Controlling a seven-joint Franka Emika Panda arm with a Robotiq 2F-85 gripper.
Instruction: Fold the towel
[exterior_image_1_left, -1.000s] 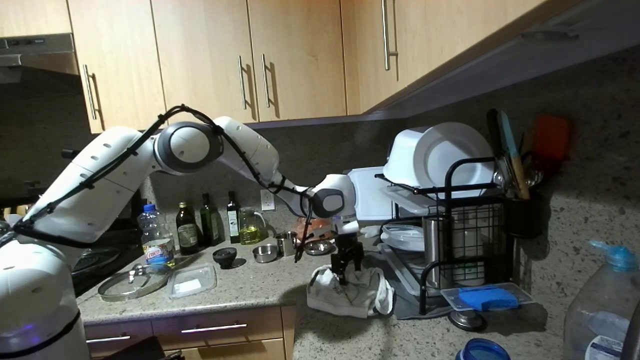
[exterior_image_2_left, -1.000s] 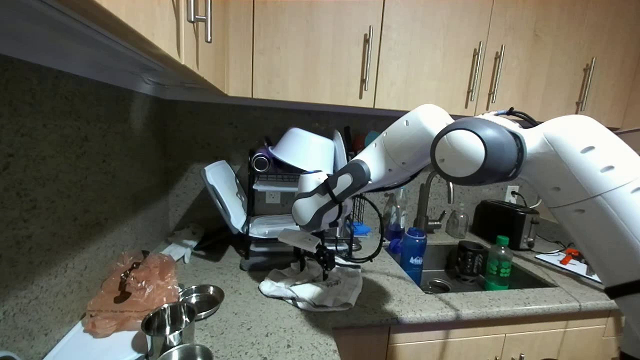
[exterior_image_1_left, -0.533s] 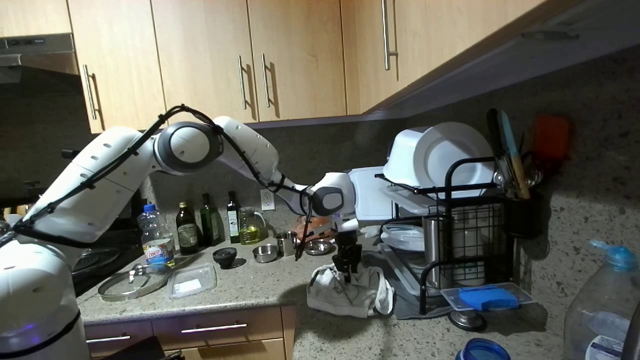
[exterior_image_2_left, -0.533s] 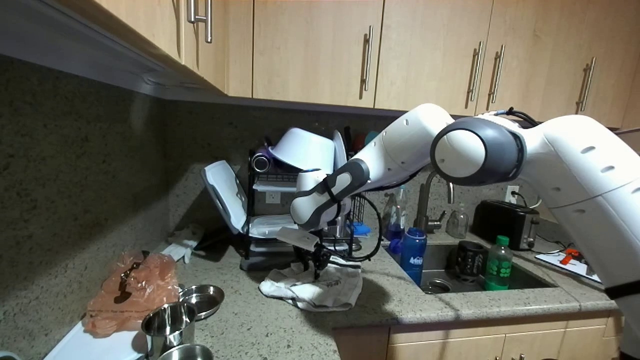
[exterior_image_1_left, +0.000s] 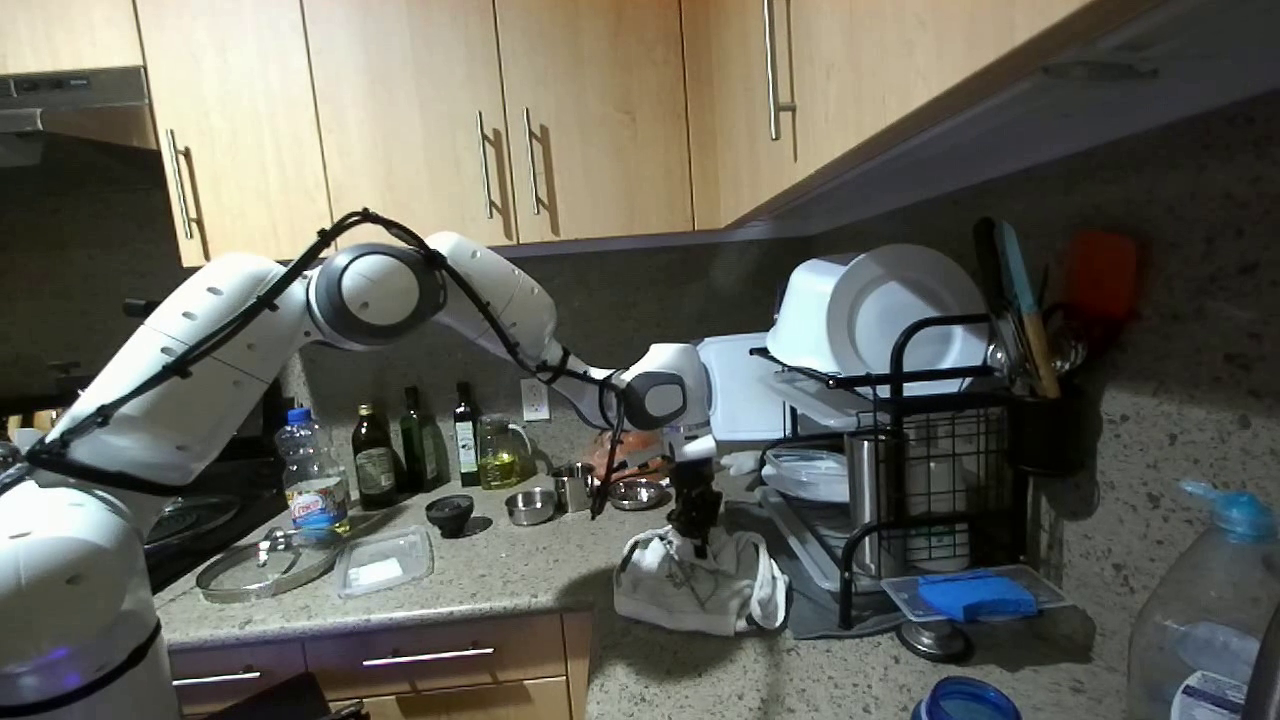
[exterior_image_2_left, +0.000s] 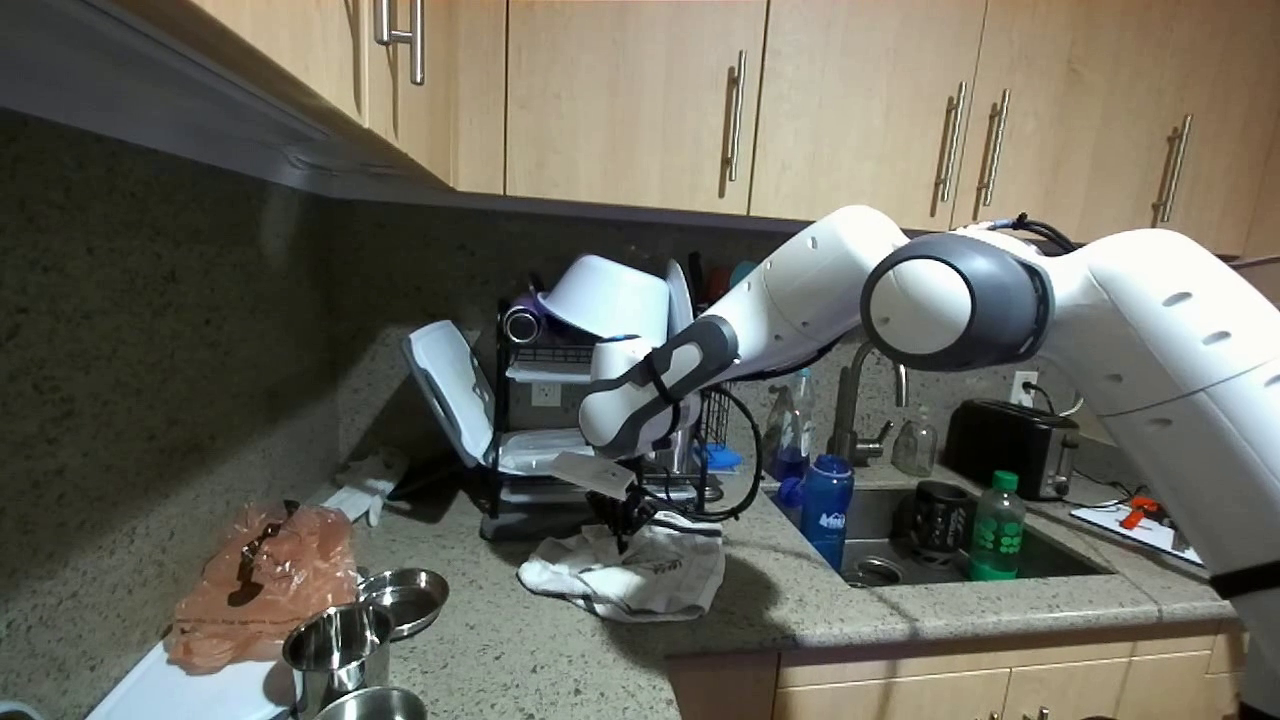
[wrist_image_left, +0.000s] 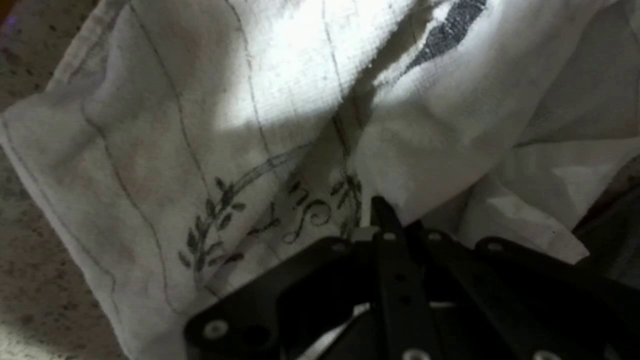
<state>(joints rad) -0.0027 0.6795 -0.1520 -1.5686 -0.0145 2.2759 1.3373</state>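
Note:
The white towel (exterior_image_1_left: 690, 600) lies crumpled in a loose heap on the counter; both exterior views show it, and in an exterior view the towel (exterior_image_2_left: 660, 580) shows dark stripes and print. My gripper (exterior_image_1_left: 698, 545) points down onto the top of the heap. In the wrist view the towel (wrist_image_left: 175, 125) fills most of the picture, with thin dark lines and a leaf print. There the gripper (wrist_image_left: 399, 220) has its fingertips drawn together, and a fold of the cloth runs down in between them. The pinched part itself is mostly hidden by the dark fingers.
A black dish rack (exterior_image_1_left: 848, 590) with plates and a bowl stands close beside the towel. Steel dishes (exterior_image_2_left: 405, 600) and an orange plastic bag (exterior_image_2_left: 270, 590) sit along the wall. A blue bottle (exterior_image_2_left: 828, 515) stands by the sink (exterior_image_2_left: 1060, 565).
The fingers have gone from spread apart to shut at the top of the towel. The wrist has stayed at about the same height. The towel's outline looks the same.

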